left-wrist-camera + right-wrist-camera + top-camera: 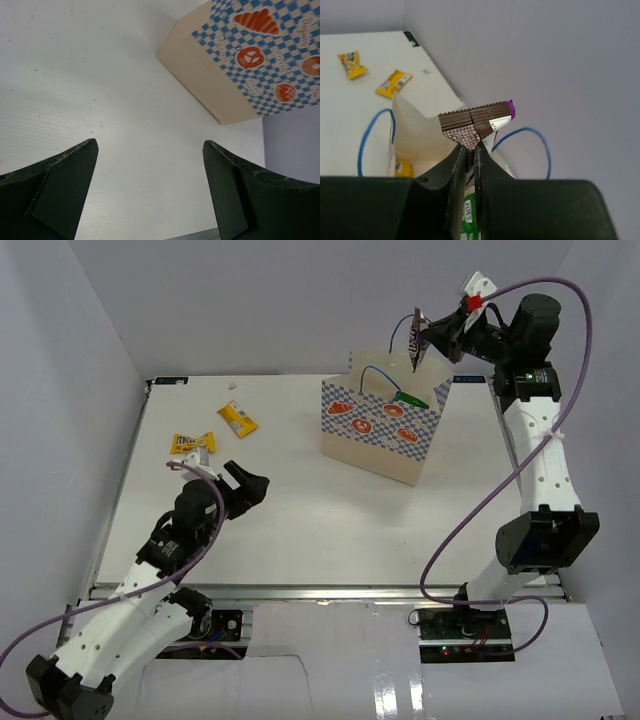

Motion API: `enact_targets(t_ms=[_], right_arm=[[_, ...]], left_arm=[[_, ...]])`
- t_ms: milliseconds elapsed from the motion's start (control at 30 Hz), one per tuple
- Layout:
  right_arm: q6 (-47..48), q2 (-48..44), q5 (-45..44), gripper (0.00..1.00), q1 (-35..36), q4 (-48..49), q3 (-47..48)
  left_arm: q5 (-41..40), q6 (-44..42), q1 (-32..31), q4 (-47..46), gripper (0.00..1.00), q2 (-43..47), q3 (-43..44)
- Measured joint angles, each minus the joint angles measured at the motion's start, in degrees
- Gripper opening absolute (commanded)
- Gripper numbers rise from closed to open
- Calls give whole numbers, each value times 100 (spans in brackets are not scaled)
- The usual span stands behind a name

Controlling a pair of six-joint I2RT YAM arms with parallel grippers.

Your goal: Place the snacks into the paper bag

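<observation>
**Brown bar pinched above the bag mouth, release pending**

The right jaws are closed tight on the dark brown bar wrapper (475,122), pinching it near its upper end so that it hangs down toward the bag. Directly below them gapes the open top of the paper bag (385,435), which stands upright toward the far right corner of the counter (300,530). Inside it the right wrist view shows a green packet (470,212) and a bit of a yellow one (404,168).

The step in hand looks like the drop. It would go best if the bar were lowered a little until its lower end sits inside the rim, centred between the two blue cord handles (370,135), before the jaws part. That way the wrapper cannot catch a cord or glance off the paper wall.

The left jaws stand wide open and empty, some way above the bare middle of the counter near the left edge, well apart from the bag. Beyond them, toward the far left corner, lie two yellow candy packs (237,420) (192,443) with free space all around. The back wall is close behind the bag, so the right arm has the most room to retreat upward and toward the near edge.
</observation>
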State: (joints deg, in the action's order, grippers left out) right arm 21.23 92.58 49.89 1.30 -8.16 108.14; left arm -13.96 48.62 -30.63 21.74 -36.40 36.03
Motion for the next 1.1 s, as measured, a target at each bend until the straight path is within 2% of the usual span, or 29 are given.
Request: enact_targets(t_ms=[133,233,267,367,467,533,633,867,1000,1100], right_arm=[[70,293,-83,18,-4,-212,-514],[208,424,-205,36,-4,-424,-748],[254,426,-227,46,-4,-509,-798],[348,376,-304,59,-9,-632,-844],[356,186,-356,71,-37,-763,-855],[323,-48,-372,76,-127,-855,-887],[330,-597,-343,77,-398,-831,-1241],[516,-1930,-133,80,-994,-909,-2710],[577,-1998,-26,82,-1123,-1200,-3034],[575,-1980,-17,82,-1180,-1364,-3150]], left_arm=[[315,-175,275,-146,96,-1054,407],[1169,-275,1222,-481,96,-2199,876],[1384,-293,1530,-577,96,-2516,977],[1878,-304,2262,-710,96,-3379,1279],[2107,-326,2669,-614,96,-4463,1908],[2081,-374,2802,-476,95,-5335,2577],[1954,-455,2850,-295,94,-6328,3447],[1814,-662,2855,42,88,-8155,5410],[1493,-636,2852,352,87,-9095,6662],[1246,-614,2855,564,87,-9490,7204]])
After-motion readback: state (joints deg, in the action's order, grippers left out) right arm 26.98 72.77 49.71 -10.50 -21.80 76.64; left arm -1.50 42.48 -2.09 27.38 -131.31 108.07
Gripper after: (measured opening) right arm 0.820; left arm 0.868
